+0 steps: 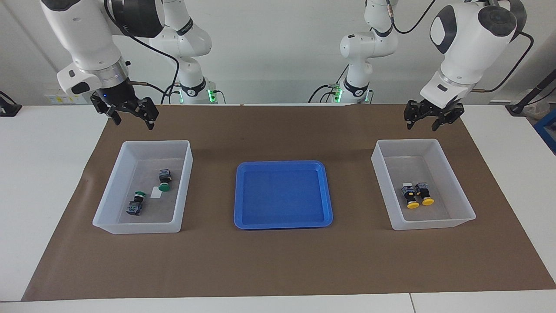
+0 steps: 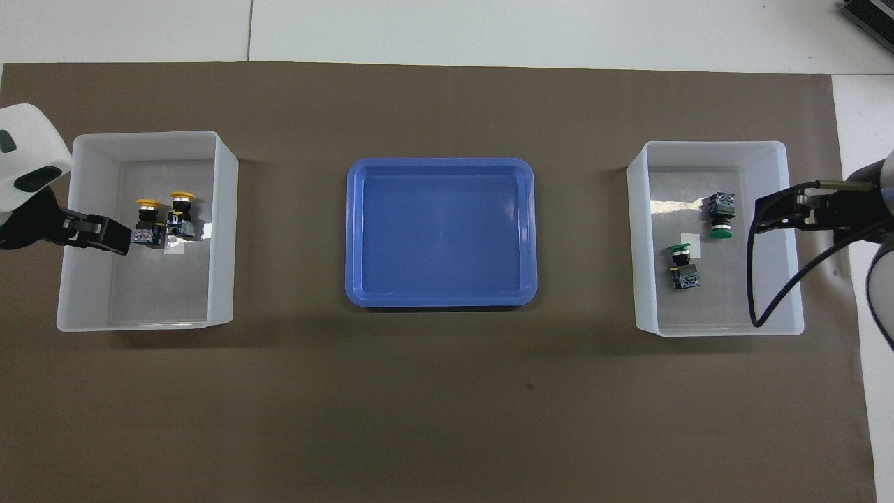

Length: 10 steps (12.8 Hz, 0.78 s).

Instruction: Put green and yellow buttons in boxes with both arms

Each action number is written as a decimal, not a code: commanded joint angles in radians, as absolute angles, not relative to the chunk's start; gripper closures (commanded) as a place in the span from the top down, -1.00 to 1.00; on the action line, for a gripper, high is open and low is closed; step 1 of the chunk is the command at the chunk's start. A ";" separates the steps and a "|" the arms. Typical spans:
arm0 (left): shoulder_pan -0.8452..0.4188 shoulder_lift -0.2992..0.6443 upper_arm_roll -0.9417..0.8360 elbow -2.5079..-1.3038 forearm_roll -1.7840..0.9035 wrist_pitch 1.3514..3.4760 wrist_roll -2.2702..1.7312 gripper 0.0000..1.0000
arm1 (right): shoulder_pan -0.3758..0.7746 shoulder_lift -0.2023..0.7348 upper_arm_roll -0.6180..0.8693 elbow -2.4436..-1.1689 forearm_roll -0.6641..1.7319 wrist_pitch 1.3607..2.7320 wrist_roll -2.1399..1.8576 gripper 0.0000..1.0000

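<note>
Two yellow buttons (image 1: 418, 196) (image 2: 164, 218) lie side by side in the box (image 1: 434, 222) (image 2: 133, 320) at the left arm's end. Up in the air over that box's outer rim, my left gripper (image 1: 422, 126) (image 2: 105, 237) is open and holds nothing. Two green buttons (image 1: 164, 179) (image 1: 137, 203) (image 2: 721, 218) (image 2: 681, 264) lie apart in the box (image 1: 137, 228) (image 2: 719, 328) at the right arm's end. My right gripper (image 1: 132, 121) (image 2: 775, 213) hangs open and empty, high over that box's outer rim.
A shallow blue tray (image 1: 282, 195) (image 2: 440, 230) with nothing in it sits between the two boxes. A brown mat (image 1: 278, 261) covers the middle of the white table. A small white label (image 1: 155, 192) lies on the floor of the green buttons' box.
</note>
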<state>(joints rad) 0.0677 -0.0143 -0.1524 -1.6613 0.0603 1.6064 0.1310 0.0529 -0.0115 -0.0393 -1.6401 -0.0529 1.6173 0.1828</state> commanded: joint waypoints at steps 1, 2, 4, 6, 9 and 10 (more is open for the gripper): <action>0.064 0.009 -0.152 -1.579 0.063 1.555 0.138 0.62 | 0.066 -0.009 -0.052 -1.629 -0.028 1.592 0.170 1.00; 0.066 0.008 -0.152 -1.589 0.063 1.569 0.130 0.73 | 0.066 -0.015 -0.046 -1.626 -0.028 1.580 0.170 1.00; 0.067 -0.003 -0.152 -1.618 0.063 1.601 0.127 1.00 | 0.057 -0.018 -0.046 -1.623 -0.018 1.585 0.169 1.00; 0.067 -0.003 -0.152 -1.620 0.064 1.623 0.133 1.00 | 0.055 -0.018 -0.048 -1.617 0.020 1.591 0.166 1.00; 0.066 -0.002 -0.152 -1.618 0.063 1.635 0.133 1.00 | 0.054 -0.020 -0.051 -1.589 0.020 1.559 0.155 1.00; 0.064 -0.002 -0.153 -1.618 0.054 1.634 0.135 1.00 | 0.054 -0.020 -0.051 -1.585 0.021 1.559 0.153 1.00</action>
<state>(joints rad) 0.0677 -0.0013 -0.1532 -1.6174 0.0587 1.6177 0.1305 0.0594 -0.0174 -0.0433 -1.6109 -0.0093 1.5892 0.1797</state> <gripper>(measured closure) 0.000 0.000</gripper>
